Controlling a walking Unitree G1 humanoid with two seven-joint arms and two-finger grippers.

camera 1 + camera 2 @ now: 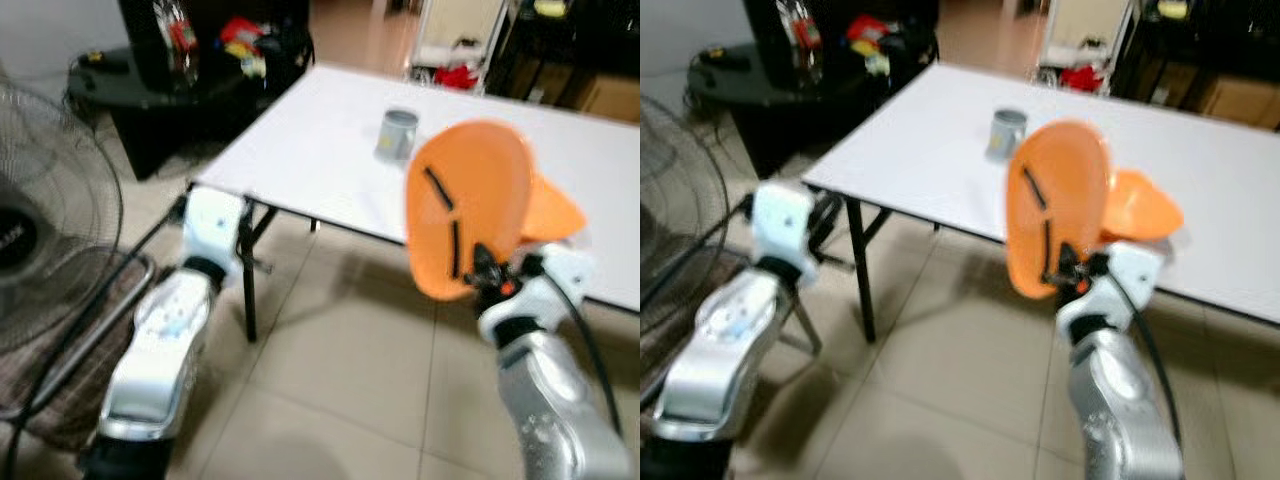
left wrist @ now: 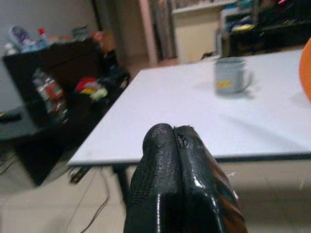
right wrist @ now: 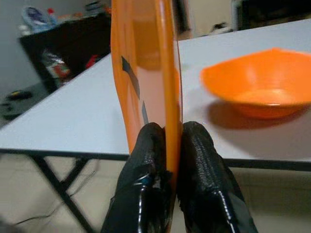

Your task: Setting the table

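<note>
The white bench (image 1: 320, 150) carried an orange bowl (image 3: 262, 92) and, toward its 11 o'clock, a grey mug (image 1: 397, 134), while the right gripper (image 3: 167, 141) pinched an upright orange plate (image 1: 465, 205) at the bench's near edge and the left gripper (image 2: 174, 141) hung with jaws pressed together.

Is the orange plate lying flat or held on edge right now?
On edge. The right hand pinches the orange plate by its rim, standing nearly vertical off the white table, beside the orange bowl.

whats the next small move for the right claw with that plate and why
Probably carry it forward over the white table and tilt it flat. The right claw pinches the orange plate upright on edge, short of the table edge, beside the orange bowl.
</note>
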